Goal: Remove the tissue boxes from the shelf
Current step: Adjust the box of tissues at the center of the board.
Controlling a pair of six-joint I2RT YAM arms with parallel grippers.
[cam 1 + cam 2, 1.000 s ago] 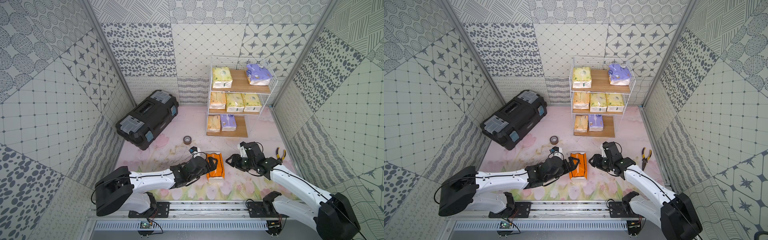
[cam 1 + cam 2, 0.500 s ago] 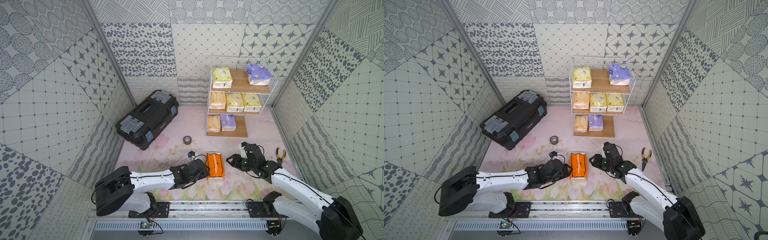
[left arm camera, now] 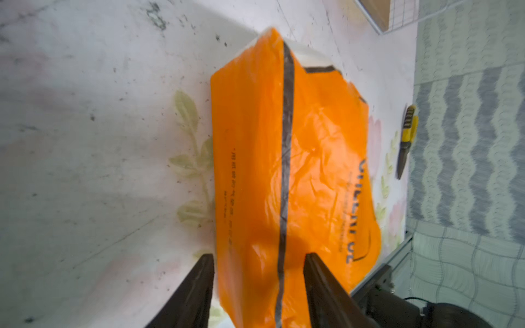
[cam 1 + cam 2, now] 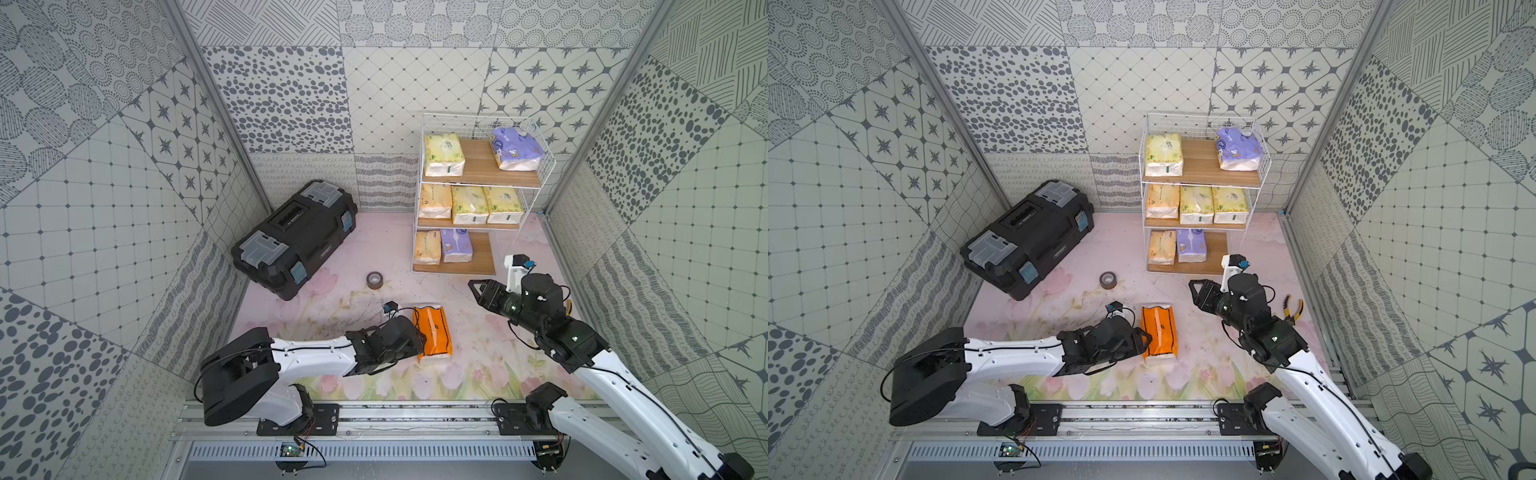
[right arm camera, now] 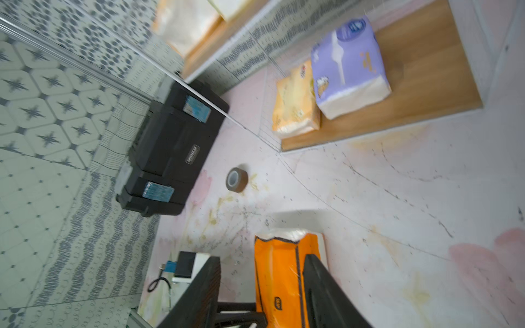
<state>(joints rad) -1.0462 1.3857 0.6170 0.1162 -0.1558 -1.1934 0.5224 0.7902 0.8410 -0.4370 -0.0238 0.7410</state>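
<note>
In a top view the right pincer [image 4: 475, 291], jaws apart and empty, sits nearest the shelf [image 4: 478, 166]. The purple pack [image 4: 456, 246] on its lowest board lies at eleven o'clock, long axis twelve-to-six.

Left wrist: the left pincer [image 3: 258, 257] straddles the orange pack [image 3: 298, 159] on the surface [image 3: 85, 142]; whether it grips is unclear.

Right wrist: the purple wrap is glossy, the end white.

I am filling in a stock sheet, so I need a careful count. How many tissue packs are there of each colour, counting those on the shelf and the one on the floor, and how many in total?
Bright orange pack: 1
Purple packs: 2
Pale yellow-green packs: 3
Yellow-orange packs: 2
Total: 8
</note>
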